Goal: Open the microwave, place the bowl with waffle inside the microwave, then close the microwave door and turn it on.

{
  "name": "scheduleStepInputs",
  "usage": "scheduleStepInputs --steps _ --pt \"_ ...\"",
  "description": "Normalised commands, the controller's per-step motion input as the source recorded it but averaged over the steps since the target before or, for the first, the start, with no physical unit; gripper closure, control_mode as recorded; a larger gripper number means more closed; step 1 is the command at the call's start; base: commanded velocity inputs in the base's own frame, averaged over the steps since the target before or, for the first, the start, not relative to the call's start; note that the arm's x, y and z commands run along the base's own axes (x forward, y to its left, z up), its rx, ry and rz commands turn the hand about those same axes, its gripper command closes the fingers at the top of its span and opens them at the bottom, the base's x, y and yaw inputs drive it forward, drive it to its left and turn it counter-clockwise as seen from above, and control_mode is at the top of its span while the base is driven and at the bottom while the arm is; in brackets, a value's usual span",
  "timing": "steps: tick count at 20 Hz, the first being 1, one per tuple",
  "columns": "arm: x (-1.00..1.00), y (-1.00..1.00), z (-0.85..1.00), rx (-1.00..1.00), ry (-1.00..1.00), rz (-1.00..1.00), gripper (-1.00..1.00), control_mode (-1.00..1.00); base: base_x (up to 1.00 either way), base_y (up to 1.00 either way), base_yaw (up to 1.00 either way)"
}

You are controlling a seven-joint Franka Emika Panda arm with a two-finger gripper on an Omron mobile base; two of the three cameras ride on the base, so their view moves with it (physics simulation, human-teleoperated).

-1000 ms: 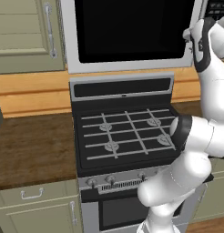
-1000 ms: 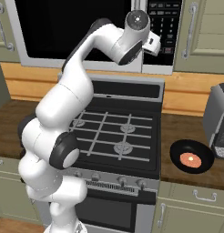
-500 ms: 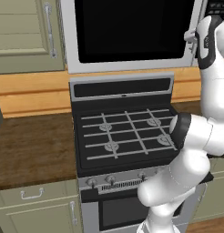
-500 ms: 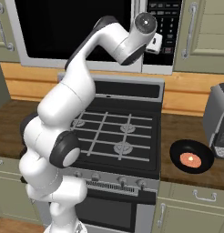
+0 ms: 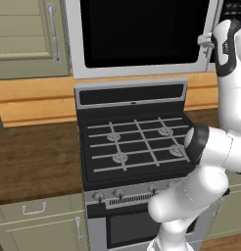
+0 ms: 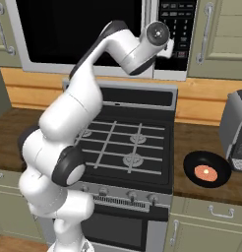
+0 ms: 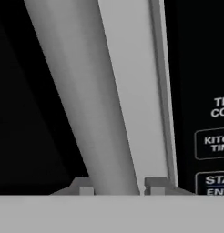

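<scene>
In the left base view the microwave door (image 5: 142, 34) is shut above the stove (image 5: 134, 147), and the arm reaches up to the door's right edge.

In the right base view the hand sits against the microwave (image 6: 93, 34) beside its button panel (image 6: 176, 24). The bowl with waffle (image 6: 207, 170) rests on the counter (image 6: 201, 147) right of the stove, next to a toaster (image 6: 237, 130).

In the hand view the gripper (image 7: 116, 185) straddles the silver bar handle (image 7: 86, 91), one fingertip each side. The jaws look closed onto the bar, though actual contact is hard to judge here.
</scene>
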Motion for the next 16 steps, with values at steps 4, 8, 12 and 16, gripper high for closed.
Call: scheduleStepInputs --steps 4,8,12,16 --pt "-0.72 0.6 0.21 -0.04 -0.09 0.09 1.0 -1.0 0.0 0.0 0.0" --pt "-1.0 0.59 0.32 -0.14 -0.08 0.11 1.0 -1.0 0.0 0.0 0.0" --pt "-1.0 0.51 0.32 -0.17 -0.07 0.12 1.0 -1.0 0.0 0.0 0.0" --pt "-1.0 0.56 0.25 -0.21 -0.07 0.08 1.0 -1.0 0.0 0.0 0.0"
